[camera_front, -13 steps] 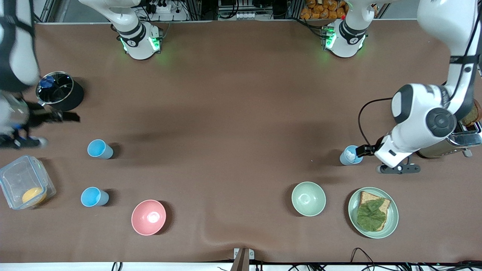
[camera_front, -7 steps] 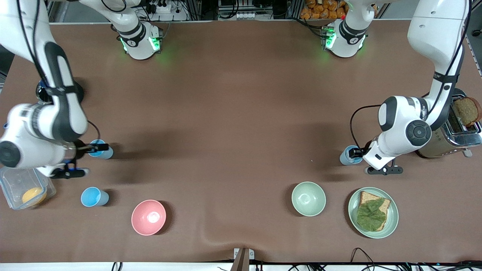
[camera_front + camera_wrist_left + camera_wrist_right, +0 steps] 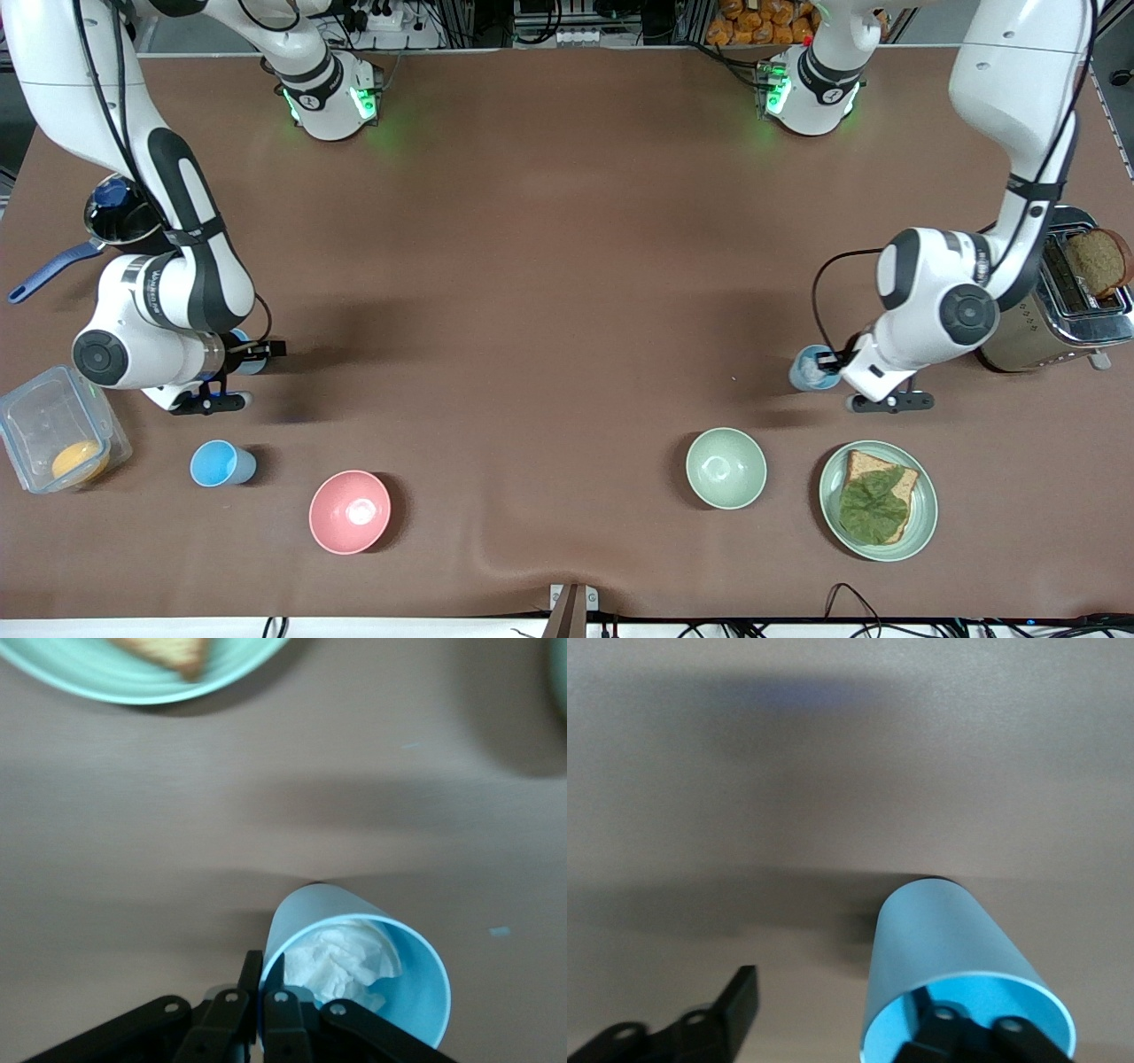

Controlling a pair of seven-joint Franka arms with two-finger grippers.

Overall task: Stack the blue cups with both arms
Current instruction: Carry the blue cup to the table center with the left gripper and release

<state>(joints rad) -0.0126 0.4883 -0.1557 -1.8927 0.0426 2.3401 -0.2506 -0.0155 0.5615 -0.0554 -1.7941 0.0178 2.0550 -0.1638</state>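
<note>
Three blue cups show. One blue cup (image 3: 808,372), with crumpled white paper inside, is near the left arm's end; my left gripper (image 3: 830,360) is shut on its rim, one finger inside and one outside, as the left wrist view shows for gripper (image 3: 263,961) and cup (image 3: 354,930). A second blue cup (image 3: 251,361) is mostly hidden under my right gripper (image 3: 263,348). In the right wrist view the right gripper (image 3: 842,997) is open, one finger inside this cup (image 3: 943,939), the other well outside. A third blue cup (image 3: 221,463) stands free, nearer the front camera.
A pink bowl (image 3: 349,511) and a pale green bowl (image 3: 726,467) sit near the front. A green plate (image 3: 921,523) holds bread and a leaf. A toaster (image 3: 1054,328), a clear plastic box (image 3: 35,416) and a dark pot (image 3: 120,217) stand at the table's ends.
My right arm has swung in and brought its gripper down onto the second cup. My left gripper has shifted slightly toward the table's middle, and its cup has moved with it.
</note>
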